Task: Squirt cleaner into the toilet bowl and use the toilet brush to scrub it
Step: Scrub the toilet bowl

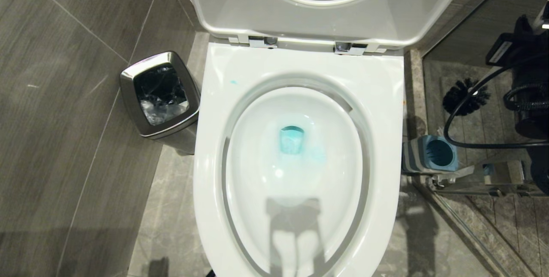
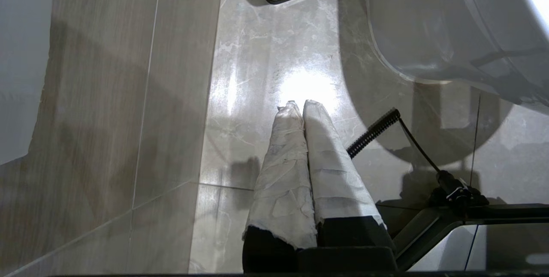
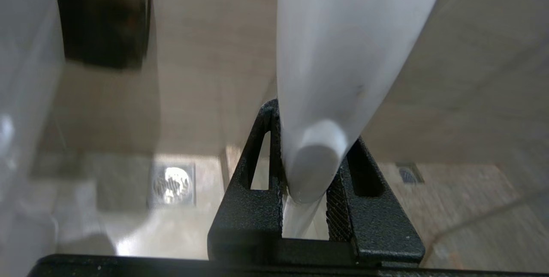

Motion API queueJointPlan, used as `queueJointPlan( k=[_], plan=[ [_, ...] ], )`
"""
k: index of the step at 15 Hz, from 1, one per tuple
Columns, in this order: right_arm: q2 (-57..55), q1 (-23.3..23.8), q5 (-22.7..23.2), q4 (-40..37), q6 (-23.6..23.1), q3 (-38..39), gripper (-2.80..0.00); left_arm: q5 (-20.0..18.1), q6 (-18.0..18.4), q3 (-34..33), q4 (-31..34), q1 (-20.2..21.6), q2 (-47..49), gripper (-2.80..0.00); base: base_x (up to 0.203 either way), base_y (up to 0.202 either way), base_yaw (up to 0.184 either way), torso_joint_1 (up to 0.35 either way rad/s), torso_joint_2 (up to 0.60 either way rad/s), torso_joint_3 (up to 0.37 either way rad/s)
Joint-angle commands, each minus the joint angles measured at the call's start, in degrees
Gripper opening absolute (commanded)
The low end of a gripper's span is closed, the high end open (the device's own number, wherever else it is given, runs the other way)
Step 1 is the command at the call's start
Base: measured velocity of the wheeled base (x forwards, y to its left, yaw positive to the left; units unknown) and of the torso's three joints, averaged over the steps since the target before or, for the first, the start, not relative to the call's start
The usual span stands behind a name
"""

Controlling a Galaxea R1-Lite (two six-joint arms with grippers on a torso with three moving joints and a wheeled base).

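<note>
Grey floor tiles (image 3: 206, 54) behind; toilet brush (image 3: 343, 54) handle clamped between right gripper (image 3: 305, 191) fingers; left gripper (image 2: 299, 106) pressed together, empty.

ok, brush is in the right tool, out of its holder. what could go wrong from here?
1. The right tool grips the toilet brush near the handle's rounded end, so scrubbing could lever it loose.
2. The bristle head hangs beyond the toilet bowl; it may clip the rim or the holder.
3. Drips could land on the floor.

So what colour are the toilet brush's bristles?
Black, clearest in the head view: toilet brush.
</note>
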State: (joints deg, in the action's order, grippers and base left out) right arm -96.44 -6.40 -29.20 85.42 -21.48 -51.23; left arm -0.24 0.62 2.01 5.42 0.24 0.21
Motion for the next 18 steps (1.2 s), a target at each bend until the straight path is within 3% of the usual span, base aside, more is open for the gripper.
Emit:
queueJointPlan(
  k=[1, 7, 10, 14, 18],
  plan=[
    [4.69, -1.22, -0.15, -4.64, 0.02, -4.29, -2.8, -0.02, -0.01, 0.01, 0.02, 0.02, -0.03, -2.8, 0.0, 0.0, 0.0, 0.0, 0.0, 0.0],
    [14.24, -9.75, -1.21, -22.06, -0.07, -13.96, -2.8, -0.02, -0.01, 0.01, 0.02, 0.02, -0.03, -2.8, 0.0, 0.0, 0.0, 0.0, 0.0, 0.0],
    [19.64, -16.04, -4.79, -33.6, -0.35, -18.09, -2.8, -0.02, -0.01, 0.01, 0.02, 0.02, -0.03, -2.8, 0.0, 0.0, 0.0, 0.0, 0.0, 0.0],
    [26.0, -18.41, -6.3, -45.47, -2.96, -22.84, -2.8, -0.02, -0.01, 0.01, 0.02, 0.02, -0.03, -2.8, 0.0, 0.0, 0.0, 0.0, 0.0, 0.0],
    [27.82, -25.0, -6.47, -57.94, 1.75, -24.82, -2.8, -0.02, -0.01, 0.01, 0.02, 0.02, -0.03, -2.8, 0.0, 0.0, 0.0, 0.0, 0.0, 0.0]
  ],
)
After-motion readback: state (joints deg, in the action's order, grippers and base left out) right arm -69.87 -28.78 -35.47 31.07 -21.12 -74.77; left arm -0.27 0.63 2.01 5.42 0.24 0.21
